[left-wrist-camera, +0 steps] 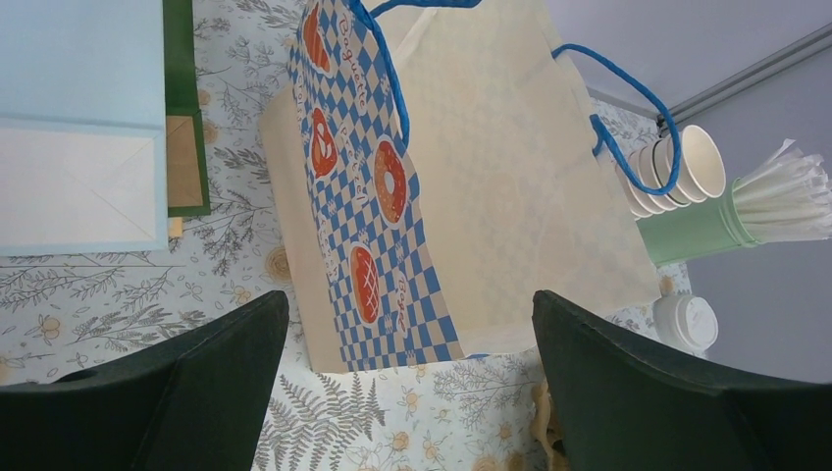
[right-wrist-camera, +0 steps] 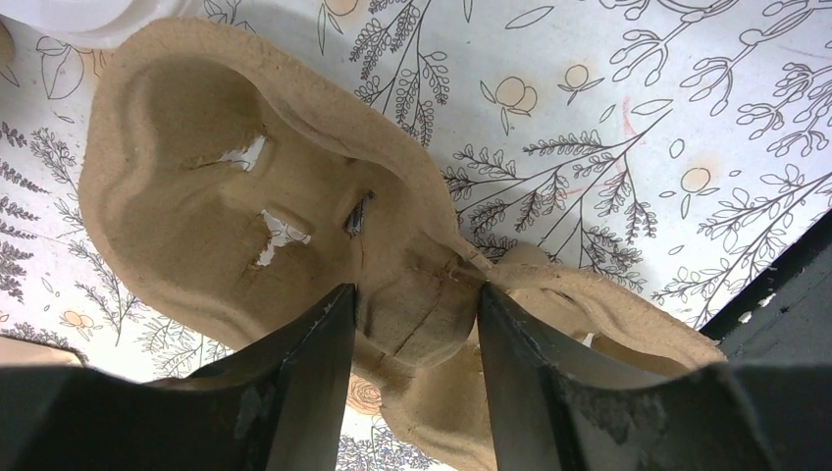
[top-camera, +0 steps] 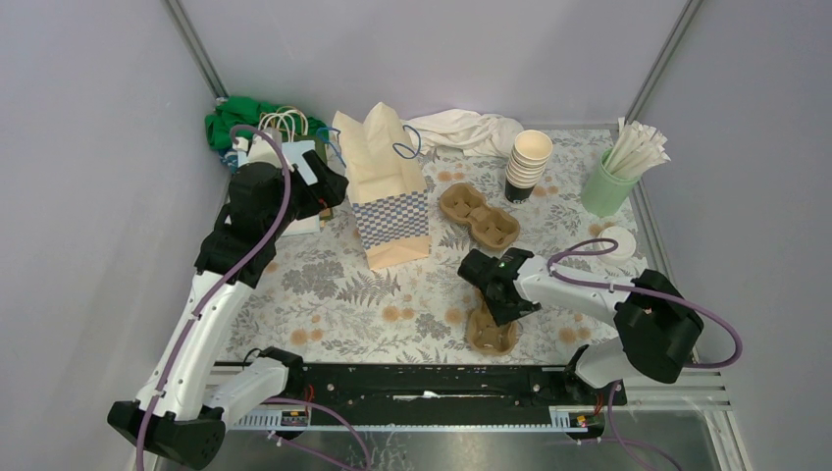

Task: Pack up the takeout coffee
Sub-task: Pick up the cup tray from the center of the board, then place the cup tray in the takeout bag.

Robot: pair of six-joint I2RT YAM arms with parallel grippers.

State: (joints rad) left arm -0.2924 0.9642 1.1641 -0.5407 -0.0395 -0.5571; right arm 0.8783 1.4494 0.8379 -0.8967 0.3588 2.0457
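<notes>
A stack of cream paper cups (top-camera: 530,159) stands at the back right of the table; it also shows in the left wrist view (left-wrist-camera: 687,165). White lids (top-camera: 618,241) lie near the right edge, and one shows in the left wrist view (left-wrist-camera: 687,322). My right gripper (top-camera: 498,299) is closing on the middle hump of a brown pulp cup carrier (top-camera: 494,335) near the front; the right wrist view shows both fingers of the gripper (right-wrist-camera: 414,294) pressed against the carrier (right-wrist-camera: 226,186). My left gripper (top-camera: 329,191) is open and empty, left of the blue-checked paper bag (top-camera: 388,196), and faces the bag (left-wrist-camera: 471,177).
A second pulp carrier (top-camera: 479,216) lies right of the bag. A mint-green tumbler of wrapped straws (top-camera: 608,182) stands at the back right. A white cloth (top-camera: 466,130) and green bags (top-camera: 245,120) lie at the back. Flat bags (left-wrist-camera: 88,128) lie by the left gripper.
</notes>
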